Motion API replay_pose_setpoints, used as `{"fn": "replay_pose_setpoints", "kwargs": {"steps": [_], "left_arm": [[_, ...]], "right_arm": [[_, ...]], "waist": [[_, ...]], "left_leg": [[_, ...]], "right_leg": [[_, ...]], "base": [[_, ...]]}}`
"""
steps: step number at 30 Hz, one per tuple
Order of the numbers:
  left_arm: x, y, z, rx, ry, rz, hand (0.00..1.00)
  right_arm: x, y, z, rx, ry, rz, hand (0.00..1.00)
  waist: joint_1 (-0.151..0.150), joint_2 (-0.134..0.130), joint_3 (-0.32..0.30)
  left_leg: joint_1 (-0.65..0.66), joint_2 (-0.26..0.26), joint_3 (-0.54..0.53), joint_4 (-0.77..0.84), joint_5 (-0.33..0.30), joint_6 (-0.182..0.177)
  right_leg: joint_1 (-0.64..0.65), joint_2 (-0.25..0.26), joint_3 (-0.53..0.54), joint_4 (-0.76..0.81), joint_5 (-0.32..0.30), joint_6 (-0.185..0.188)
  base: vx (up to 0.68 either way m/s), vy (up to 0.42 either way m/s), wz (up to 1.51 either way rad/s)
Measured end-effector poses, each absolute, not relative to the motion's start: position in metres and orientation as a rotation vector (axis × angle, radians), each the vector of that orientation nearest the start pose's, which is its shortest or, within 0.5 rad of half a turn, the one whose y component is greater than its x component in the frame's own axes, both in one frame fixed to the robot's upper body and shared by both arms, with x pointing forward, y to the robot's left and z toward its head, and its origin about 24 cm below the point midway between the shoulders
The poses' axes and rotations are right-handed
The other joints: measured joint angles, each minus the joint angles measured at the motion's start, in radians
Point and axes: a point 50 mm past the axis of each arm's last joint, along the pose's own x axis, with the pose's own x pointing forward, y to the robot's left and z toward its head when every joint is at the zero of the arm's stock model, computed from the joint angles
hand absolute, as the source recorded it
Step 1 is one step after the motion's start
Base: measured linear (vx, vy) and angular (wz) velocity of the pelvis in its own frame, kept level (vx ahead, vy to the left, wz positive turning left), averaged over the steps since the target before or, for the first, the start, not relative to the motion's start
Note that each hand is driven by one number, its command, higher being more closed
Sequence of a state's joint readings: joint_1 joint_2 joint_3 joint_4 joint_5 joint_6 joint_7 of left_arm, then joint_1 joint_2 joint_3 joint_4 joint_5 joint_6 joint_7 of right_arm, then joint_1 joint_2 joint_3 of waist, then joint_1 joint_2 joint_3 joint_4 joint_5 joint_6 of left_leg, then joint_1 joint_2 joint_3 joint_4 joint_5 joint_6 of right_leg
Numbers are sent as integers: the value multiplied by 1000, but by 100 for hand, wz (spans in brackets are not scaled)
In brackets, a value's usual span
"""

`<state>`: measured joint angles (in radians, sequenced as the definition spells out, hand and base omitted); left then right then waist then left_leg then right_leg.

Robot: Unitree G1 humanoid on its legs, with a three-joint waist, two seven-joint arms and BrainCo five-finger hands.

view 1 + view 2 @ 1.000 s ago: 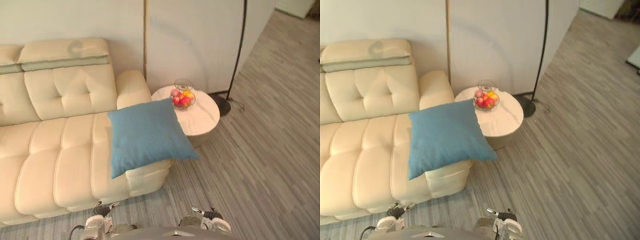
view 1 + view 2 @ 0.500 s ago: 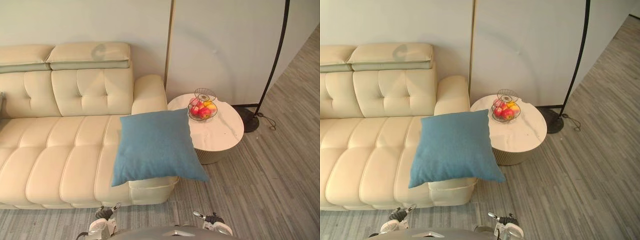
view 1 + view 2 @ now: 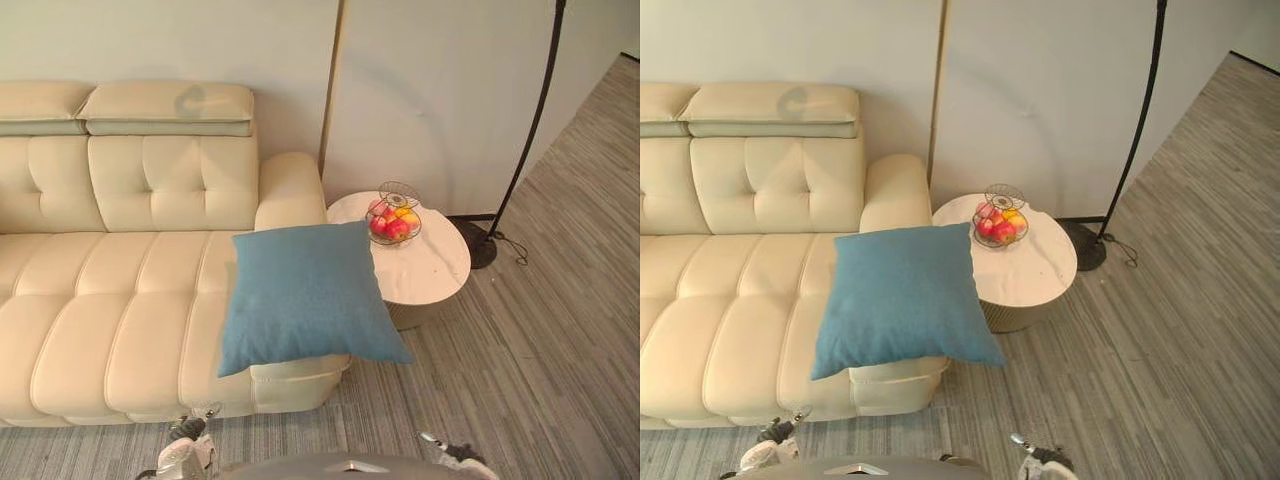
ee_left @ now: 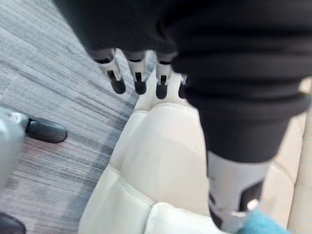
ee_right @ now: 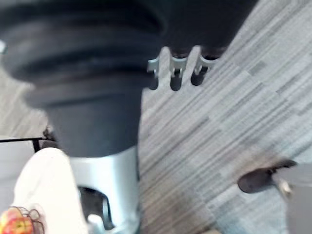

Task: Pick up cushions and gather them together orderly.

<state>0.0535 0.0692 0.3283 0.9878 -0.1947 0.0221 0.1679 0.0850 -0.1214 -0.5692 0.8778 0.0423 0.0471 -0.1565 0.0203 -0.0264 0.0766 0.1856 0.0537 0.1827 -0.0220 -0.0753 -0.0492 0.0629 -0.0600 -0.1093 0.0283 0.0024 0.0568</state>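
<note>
cream sofa (image 3: 120,300) | round table (image 3: 432,268) beside it | fruit basket (image 3: 393,219) on table | floor lamp (image 3: 483,250)

My left hand (image 4: 161,78) hangs with its fingers (image 4: 117,80) straight and loose, dark tips over the front edge of the cream sofa (image 4: 161,146), where it meets the grey striped floor (image 4: 53,83). A bit of blue cushion (image 4: 261,225) shows just beside my thumb (image 4: 234,190).

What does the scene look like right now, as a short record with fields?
cushion: blue cushion, mostly over the armrest at the cream sofa's right end, one corner overhanging the armrest's right side
beside sofa: round side table with wire fruit basket; floor lamp behind
left robot hand: open, empty, by the sofa front
right robot hand: open, empty, over the floor
status: cushion not yet picked up
</note>
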Motion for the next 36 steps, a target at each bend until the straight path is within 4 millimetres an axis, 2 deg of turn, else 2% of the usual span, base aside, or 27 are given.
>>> {"fn": "replay_pose_setpoints", "kwargs": {"steps": [1,5,6,9,12,15,20,21,23,25,27,29,30,32,36], "left_arm": [[107,234,-149,-177,1016,607,0],[121,246,-139,-117,949,579,0],[128,248,-134,-95,921,562,0],[138,250,-127,-66,875,533,0],[160,248,-112,-36,773,481,0],[178,240,-102,-25,706,435,0],[191,232,-94,-17,652,395,0],[201,225,-90,-13,631,364,0],[206,221,-87,-9,614,349,0],[230,209,-70,-19,534,308,0],[244,199,-61,-23,491,279,0],[272,179,-38,-32,401,212,0],[278,175,-33,-36,382,199,0],[304,158,-7,-49,292,151,0],[324,140,17,-42,216,111,0]], "right_arm": [[107,-297,-122,76,895,-778,0],[141,-314,-97,4,763,-747,0],[155,-316,-89,-23,722,-719,0],[178,-313,-77,-77,668,-650,0],[210,-301,-59,-131,573,-538,0],[232,-292,-45,-165,511,-463,0],[251,-279,-35,-180,463,-392,0],[263,-272,-28,-194,432,-355,0],[269,-267,-24,-199,417,-338,0],[286,-259,-10,-196,358,-313,0],[297,-251,0,-195,324,-291,0],[318,-240,21,-185,249,-261,0],[322,-238,26,-186,232,-257,0],[341,-227,50,-164,156,-252,0],[355,-209,70,-121,93,-234,0]], "waist": [[-4,4,-3],[-8,13,-5],[-9,15,-6],[-13,19,-9],[-14,21,-8],[-14,23,-7],[-18,28,1],[-20,38,32],[-20,42,37],[-20,47,78],[-19,48,110],[-19,51,163],[-20,52,173],[-18,53,217],[-11,54,232]], "left_leg": [[-8,-1,5,0,1,1],[-28,-4,5,0,4,4],[-33,-5,4,0,5,5],[-40,-8,0,0,5,5],[-59,-10,-12,4,8,7],[-80,-12,-25,6,11,9],[-112,-17,-47,21,12,10],[-123,-23,-54,23,17,16],[-150,-26,-57,31,20,20],[-223,-36,-74,58,34,27],[-258,-35,-78,80,37,27],[-345,-38,-92,143,36,28],[-366,-38,-95,155,36,28],[-459,-36,-97,210,39,31],[-547,-28,-74,232,47,31]], "right_leg": [[-9,3,14,-8,10,1],[-25,8,16,-21,25,-1],[-28,8,16,-24,28,0],[-30,8,15,-33,31,-1],[-42,7,10,-47,41,-2],[-54,4,-10,-49,43,-4],[-67,-3,-23,-50,45,-5],[-74,-9,-33,-51,52,-4],[-96,-13,-36,-50,59,-4],[-147,-25,-44,-51,81,-5],[-169,-29,-45,-51,93,-9],[-227,-38,-50,-34,110,-11],[-243,-40,-52,-27,112,-12],[-333,-42,-46,25,116,-15],[-444,-46,-31,89,114,-18]], "base": [[-48,-7,-15],[-31,-12,-7],[0,0,0],[0,0,4],[20,-6,9],[-6,-10,12],[-25,-5,14],[-62,3,11],[-86,9,9],[-117,22,21],[-136,11,15],[-184,9,18],[-202,11,14],[-250,6,4],[-171,-22,-6]]}}
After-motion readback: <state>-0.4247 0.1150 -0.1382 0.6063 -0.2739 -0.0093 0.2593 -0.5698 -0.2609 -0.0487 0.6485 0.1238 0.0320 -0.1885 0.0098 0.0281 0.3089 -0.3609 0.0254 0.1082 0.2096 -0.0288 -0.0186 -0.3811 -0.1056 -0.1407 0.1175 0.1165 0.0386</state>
